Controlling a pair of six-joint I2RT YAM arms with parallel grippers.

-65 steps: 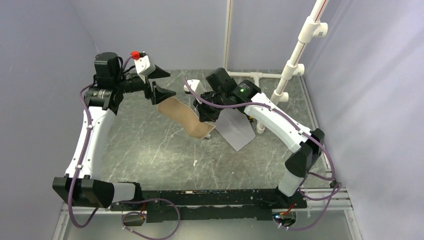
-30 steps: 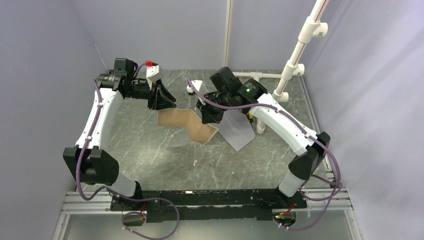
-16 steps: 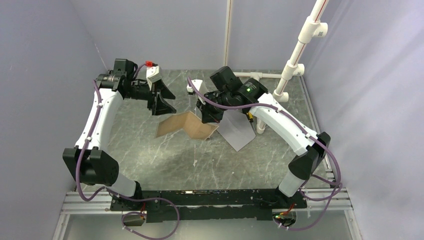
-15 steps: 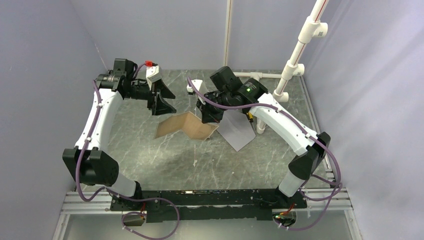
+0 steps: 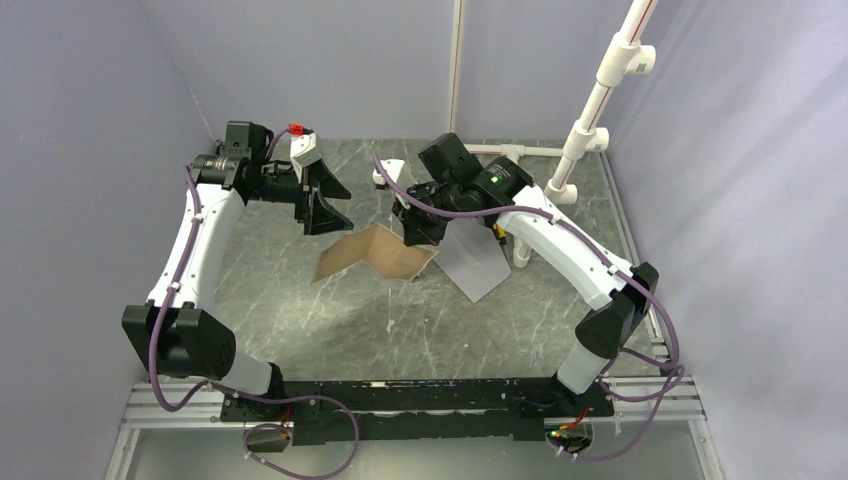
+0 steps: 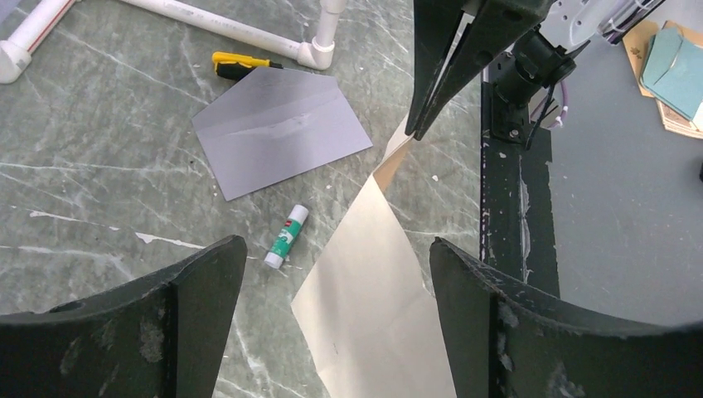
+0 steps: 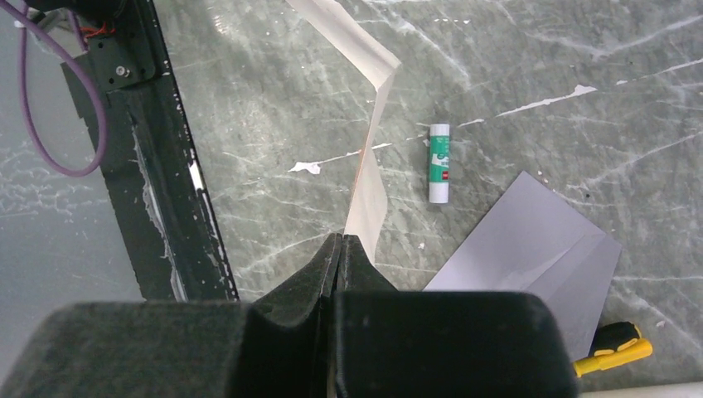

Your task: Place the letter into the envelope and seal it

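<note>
Remote view from my station: my right end effector [image 5: 415, 236] is clamped on one end of the letter [image 5: 370, 256]. It holds that end up off the counter [image 5: 300, 310], so the tan sheet buckles into a ridge and its other end sticks out in the air. My left end effector [image 5: 325, 200] hangs above that free end, fingers spread wide, gripping nothing. The grey envelope [image 5: 476, 262] lies flat on the counter just beside the letter, partly under the right arm. A green-and-white glue stick [image 6: 286, 236] rests between letter and envelope. A yellow-handled tool [image 6: 240, 65] sits by the envelope's far edge.
</note>
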